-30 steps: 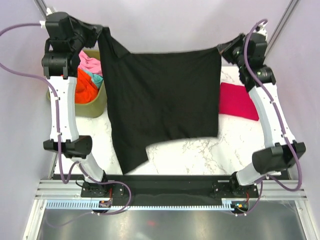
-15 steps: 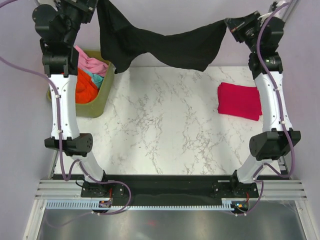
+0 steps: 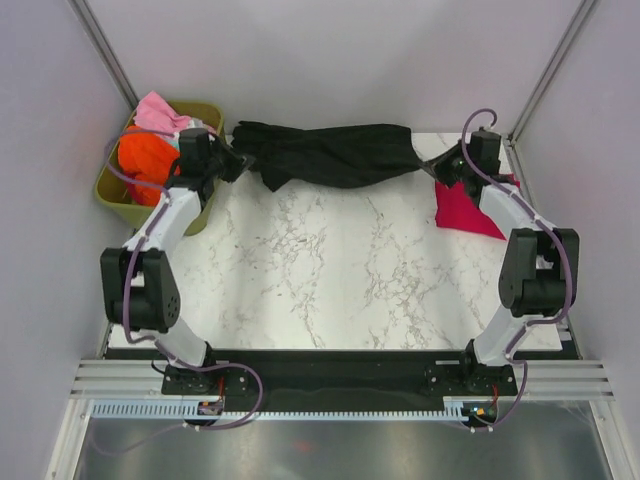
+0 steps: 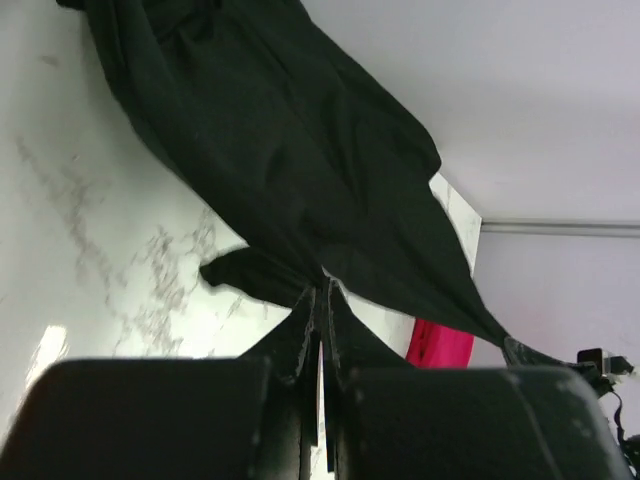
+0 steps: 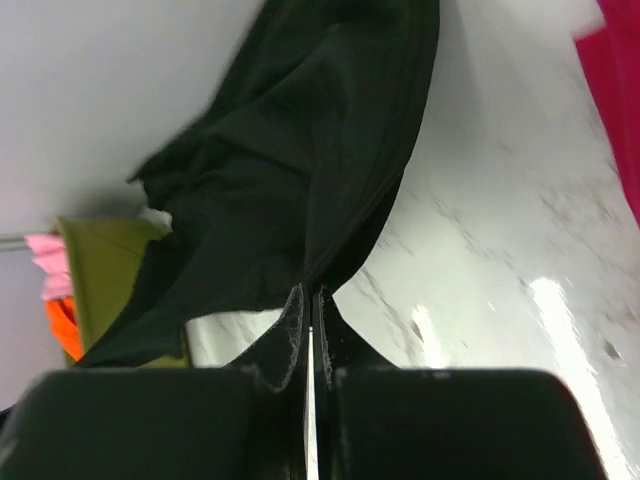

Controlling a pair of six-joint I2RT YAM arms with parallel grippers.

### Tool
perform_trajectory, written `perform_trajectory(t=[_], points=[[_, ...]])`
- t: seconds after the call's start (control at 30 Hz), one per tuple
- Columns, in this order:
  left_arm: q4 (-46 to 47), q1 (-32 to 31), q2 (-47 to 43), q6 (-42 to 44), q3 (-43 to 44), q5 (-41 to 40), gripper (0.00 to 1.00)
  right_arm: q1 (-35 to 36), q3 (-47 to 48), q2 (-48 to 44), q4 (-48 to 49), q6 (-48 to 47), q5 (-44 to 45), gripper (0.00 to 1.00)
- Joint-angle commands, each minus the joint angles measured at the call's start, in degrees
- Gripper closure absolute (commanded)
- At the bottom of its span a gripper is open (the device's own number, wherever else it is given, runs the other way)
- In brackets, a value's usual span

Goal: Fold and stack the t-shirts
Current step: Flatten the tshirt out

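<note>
Now gripped at both ends: black t-shirt (image 3: 325, 155), bunched into a loose rope and strung left to right across upper centre of top view, along far edge of marble table (image 3: 330, 280). Can't tell whether resting on the tabletop or hanging just above it. Sagging a bit in the mid section, w/ a flap drooping at lower left of the bundle.

At upper left of frame, left gripper (image 3: 238, 160): pressed tight shut, cloth pinched betw. the tips. Same in left wrist view — black fabric fanning up and away from the closed tips at lower centre, filling upper left, then narrowing to a point near right edge.

At upper right, right gripper (image 3: 428, 168): likewise clamped narrow on opp. end of same shirt. In right wrist view, cloth rising from the shut tips at bottom centre toward top centre of frame.

At right of top view, red t-shirt (image 3: 465, 208): lying on the table, just beside right gripper, well apart from left one. Fold not clear from here.

At upper left corner, olive-green tub (image 3: 110, 195), w/ orange t-shirt (image 3: 140, 162) and pink t-shirt (image 3: 155, 108) heaped inside — pink toward top of frame, both spilling above the rim.
</note>
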Motion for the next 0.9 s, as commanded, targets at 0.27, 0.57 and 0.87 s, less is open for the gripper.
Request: perform_trajectory(t=[0.27, 0.57, 0.87], points=[[9.41, -1.35, -32.41, -0.37, -36.91, -8.38, 0.98, 0.14, -27.46, -14.8, 4.56, -11.92, -0.14, 1.0], [-17.2, -1.35, -60.19, -4.24, -42.93, -16.55, 0.98, 0.4, -43.02, -30.35, 1.42, -16.41, 3.89, 1.0], [-36.99, -1.35, -76.09, -6.0, -44.07, -19.28, 0.98, 0.93, -52.53, -43.18, -4.48, -15.79, 8.65, 1.0]])
